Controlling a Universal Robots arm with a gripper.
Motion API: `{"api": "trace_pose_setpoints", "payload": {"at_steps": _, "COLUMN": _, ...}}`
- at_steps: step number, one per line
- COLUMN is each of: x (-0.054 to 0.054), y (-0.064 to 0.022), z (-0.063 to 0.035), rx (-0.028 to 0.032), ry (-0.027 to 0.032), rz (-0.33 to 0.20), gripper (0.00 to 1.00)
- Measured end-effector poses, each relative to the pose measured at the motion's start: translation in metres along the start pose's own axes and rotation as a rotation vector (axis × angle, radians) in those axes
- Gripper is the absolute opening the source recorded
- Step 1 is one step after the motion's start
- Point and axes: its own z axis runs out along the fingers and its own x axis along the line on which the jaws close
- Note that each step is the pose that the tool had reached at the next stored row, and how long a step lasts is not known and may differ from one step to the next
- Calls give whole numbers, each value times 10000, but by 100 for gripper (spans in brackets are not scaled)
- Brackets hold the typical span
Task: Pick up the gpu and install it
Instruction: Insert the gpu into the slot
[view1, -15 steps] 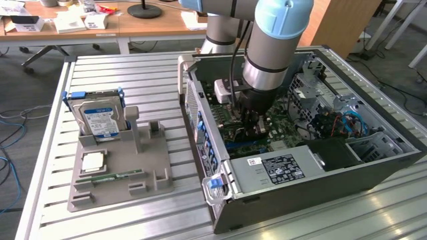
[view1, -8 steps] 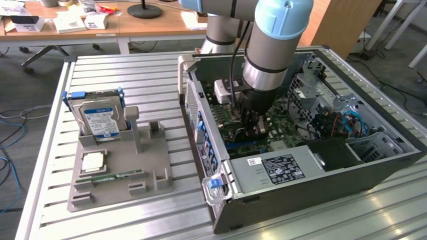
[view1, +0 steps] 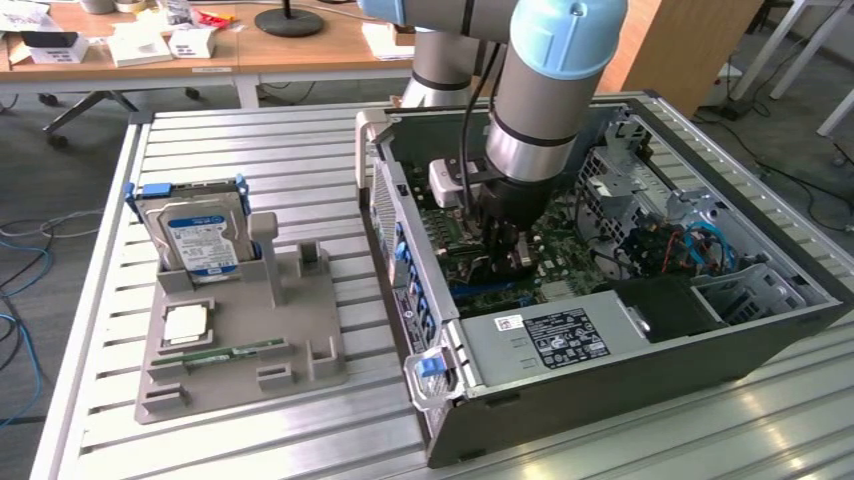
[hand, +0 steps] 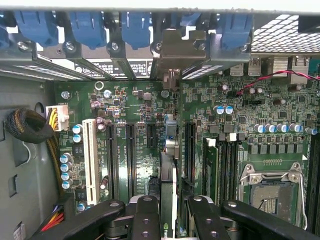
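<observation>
Item under inspection: the gpu (hand: 168, 185) is standing on edge inside the open computer case (view1: 641, 370), seen edge-on in the wrist view as a thin dark card. It is sitting over the green motherboard (hand: 130, 100), in line with the black expansion slots and beside the white slot (hand: 91, 155). Its silver bracket (hand: 175, 47) is meeting the rear wall of the case, under the row of blue latches (hand: 87, 25). Whether the card edge is fully seated in a slot cannot be told.

The gripper (hand: 170, 215) is clamping the gpu, one black finger (hand: 146, 212) pressing each face. In the exterior view the gripper (view1: 507, 240) is reaching straight down into the case, near the power supply (view1: 554, 335).

The processor socket (hand: 272, 190) is lying well to one side of the card (no contact).

Outside the case, toward the exterior view's left, a grey holder (view1: 240, 340) is resting on the slatted table (view1: 240, 140), carrying the hard drive (view1: 200, 235) upright and the memory stick (view1: 227, 352) lying flat.
</observation>
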Motion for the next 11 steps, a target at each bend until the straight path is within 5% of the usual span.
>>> {"api": "trace_pose_setpoints", "payload": {"at_steps": 11, "x": 1, "y": 0, "z": 21, "rx": 4, "ry": -1, "rz": -2, "gripper": 26}}
